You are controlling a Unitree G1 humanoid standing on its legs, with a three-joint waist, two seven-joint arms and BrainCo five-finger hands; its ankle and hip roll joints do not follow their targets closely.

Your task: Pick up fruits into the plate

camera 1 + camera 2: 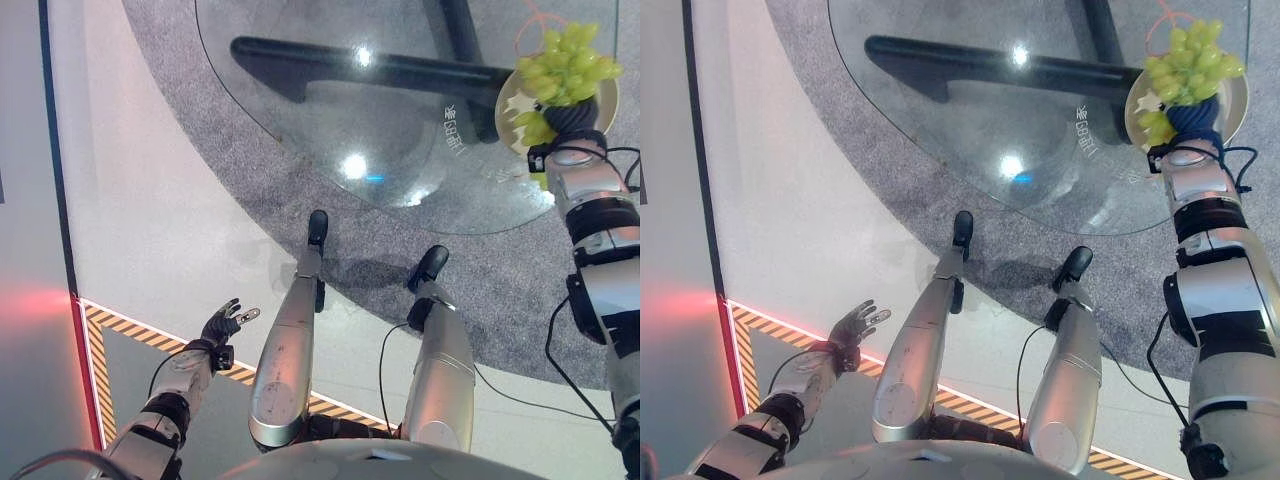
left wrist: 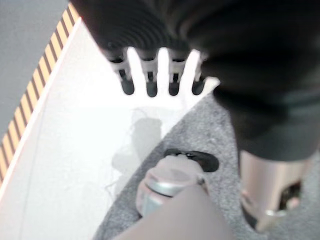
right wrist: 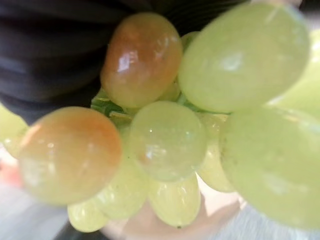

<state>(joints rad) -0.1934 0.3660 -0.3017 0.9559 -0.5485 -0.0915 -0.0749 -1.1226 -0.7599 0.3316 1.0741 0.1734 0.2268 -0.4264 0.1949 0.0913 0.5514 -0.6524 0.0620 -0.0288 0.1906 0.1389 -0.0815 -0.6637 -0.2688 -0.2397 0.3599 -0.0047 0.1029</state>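
Grapes (image 1: 565, 62) bunched over plate (image 1: 605, 100) at far right edge of glass bench (image 1: 330, 110), right hand (image 1: 572, 120) beneath bunch, finger state cannot tell; left hand (image 1: 222, 322) released, fingers straight, low at near left over open floor (image 1: 180, 220)

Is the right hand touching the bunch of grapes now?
Touching. In the right wrist view the grapes press against the right hand; in the right eye view the bunch sits at that hand over the plate.
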